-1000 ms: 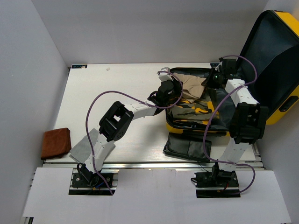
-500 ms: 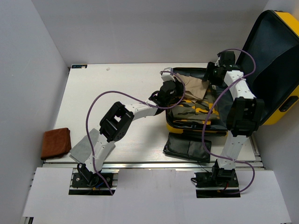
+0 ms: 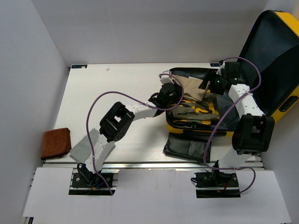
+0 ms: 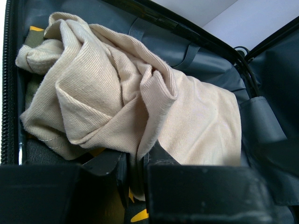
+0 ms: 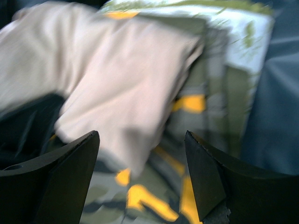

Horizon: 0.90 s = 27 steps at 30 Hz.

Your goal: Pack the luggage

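Note:
The luggage (image 3: 281,109), a yellow hard-shell suitcase, lies open at the table's right, its lid standing up. Its grey-lined base (image 4: 205,65) holds a crumpled beige cloth (image 3: 192,85) on top of a green camouflage garment (image 3: 198,112) with yellow patches. My left gripper (image 3: 171,93) reaches in from the left, and in the left wrist view it (image 4: 135,163) is shut on a fold of the beige cloth (image 4: 117,93). My right gripper (image 3: 214,84) hovers at the far right of the base; its jaws (image 5: 142,140) stand wide open above the beige cloth (image 5: 117,74) and the camouflage garment (image 5: 154,196), holding nothing.
A flat black pouch (image 3: 187,147) lies on the table just in front of the suitcase. A brown folded cloth (image 3: 56,142) sits at the near left edge, with a grey cloth (image 3: 85,148) beside the left arm's base. White walls close in the left and back.
My right gripper has opened wide and shifted slightly nearer over the suitcase base. The left gripper keeps its hold on the beige cloth in the same place.

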Each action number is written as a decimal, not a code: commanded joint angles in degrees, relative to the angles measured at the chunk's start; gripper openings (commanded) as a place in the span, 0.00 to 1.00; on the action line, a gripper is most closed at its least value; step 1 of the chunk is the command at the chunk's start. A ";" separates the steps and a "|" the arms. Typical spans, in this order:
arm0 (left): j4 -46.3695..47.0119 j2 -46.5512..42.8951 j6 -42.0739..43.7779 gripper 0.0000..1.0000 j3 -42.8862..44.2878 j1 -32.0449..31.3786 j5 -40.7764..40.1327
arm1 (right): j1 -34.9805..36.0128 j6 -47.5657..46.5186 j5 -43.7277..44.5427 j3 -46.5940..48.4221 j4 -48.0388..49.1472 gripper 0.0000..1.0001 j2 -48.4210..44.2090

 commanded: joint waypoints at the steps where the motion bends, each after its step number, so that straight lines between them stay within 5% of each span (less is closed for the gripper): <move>1: -0.72 -0.99 -0.17 0.00 0.97 -0.48 -0.53 | 0.24 2.47 -5.53 -3.73 7.55 0.79 -3.36; 14: 0.95 -1.16 -0.35 0.00 0.88 -0.48 0.88 | 0.24 3.97 -6.92 -1.71 9.14 0.74 6.65; 17: 0.95 -0.46 -0.52 0.00 2.02 -0.48 0.97 | 0.07 4.23 -9.57 -0.22 10.99 0.58 8.67; 18: 1.21 -0.29 -0.52 0.00 2.20 -0.48 1.32 | 0.15 4.23 -9.48 0.83 11.16 0.39 9.11; 21: 1.65 -0.46 -0.70 0.00 2.38 -0.48 1.93 | -0.02 4.06 -7.64 2.94 10.72 0.15 8.42; 27: 3.59 -2.21 -0.61 0.00 2.20 -0.48 3.69 | 0.15 1.51 -1.22 9.53 4.14 0.01 6.92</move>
